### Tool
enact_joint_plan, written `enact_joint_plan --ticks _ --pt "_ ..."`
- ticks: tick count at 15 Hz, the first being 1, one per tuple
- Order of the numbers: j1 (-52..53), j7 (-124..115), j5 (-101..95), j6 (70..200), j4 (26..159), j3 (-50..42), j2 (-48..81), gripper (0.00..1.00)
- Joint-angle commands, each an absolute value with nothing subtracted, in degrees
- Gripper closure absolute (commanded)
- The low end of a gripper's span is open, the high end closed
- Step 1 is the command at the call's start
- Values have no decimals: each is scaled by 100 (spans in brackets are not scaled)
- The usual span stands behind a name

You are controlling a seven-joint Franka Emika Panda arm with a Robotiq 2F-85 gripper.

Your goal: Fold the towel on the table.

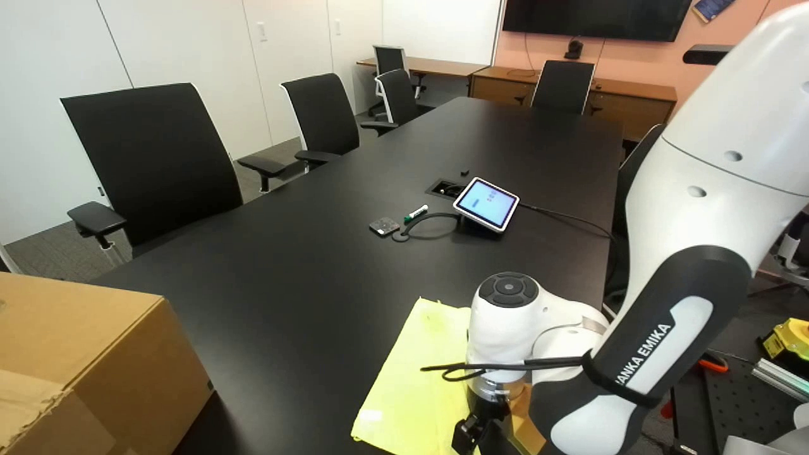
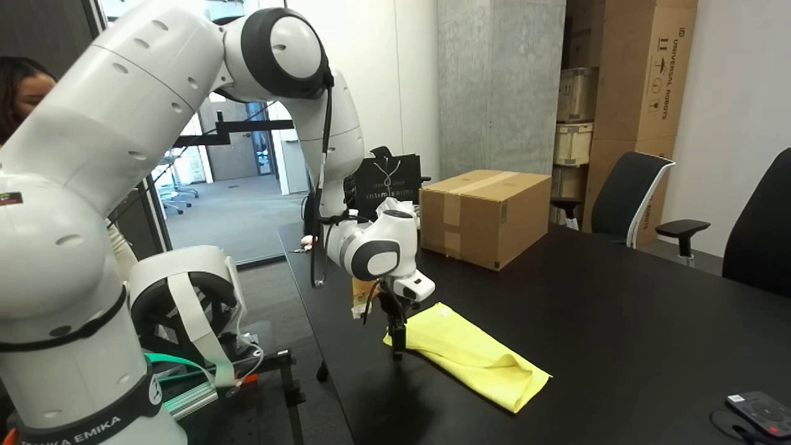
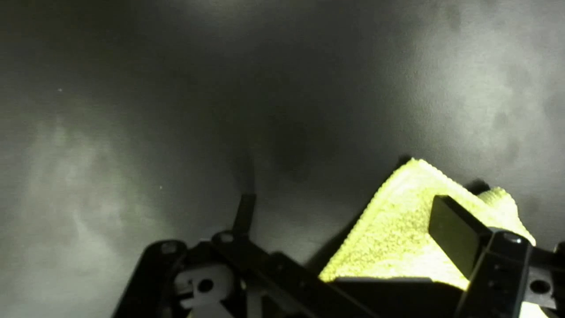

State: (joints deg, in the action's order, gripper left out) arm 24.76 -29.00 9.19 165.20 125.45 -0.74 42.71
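With pincer (image 3: 346, 212) spread wide and gripping nothing, straddles an edge of the towel (image 2: 476, 353) near one corner, probably to pinch there for the next fold. Finds the towel on the worktop (image 2: 605, 346), apparently doubled already, given the layered end. Can read "ANKA EMIKA" (start hidden) on the arm (image 1: 689, 291), "UNIVERSAL ROBOTS" on a carton (image 2: 652, 86) and, less crisply, "intimissimi" on a bag (image 2: 395, 183).

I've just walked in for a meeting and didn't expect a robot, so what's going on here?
A Franka Emika arm is out to fold the yellow towel on the black conference table. The towel looks partly doubled over, loose at one end. The end effector is low near one corner, open and holding nothing; in the wrist view, one jaw shows against the towel, the other against bare table.
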Motion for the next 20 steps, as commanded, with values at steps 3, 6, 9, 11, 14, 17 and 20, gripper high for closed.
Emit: enact_joint_plan --ticks 3,6,9,11,14,17,20 --pt "3031 -3162 908 17037 12841 -420 4317 0" --pt "3206 -3182 942 17165 12828 -453 4345 0" --pt "3444 -3196 922 17247 12841 -543 4318 0" --pt "3604 -3170 887 17231 12825 -626 4321 0" --pt "3740 -3059 819 17185 12783 -746 4387 0" --pt "3683 -2770 657 17114 12714 -780 4438 0" --pt "3791 -2617 416 17101 12639 -1016 4503 0"
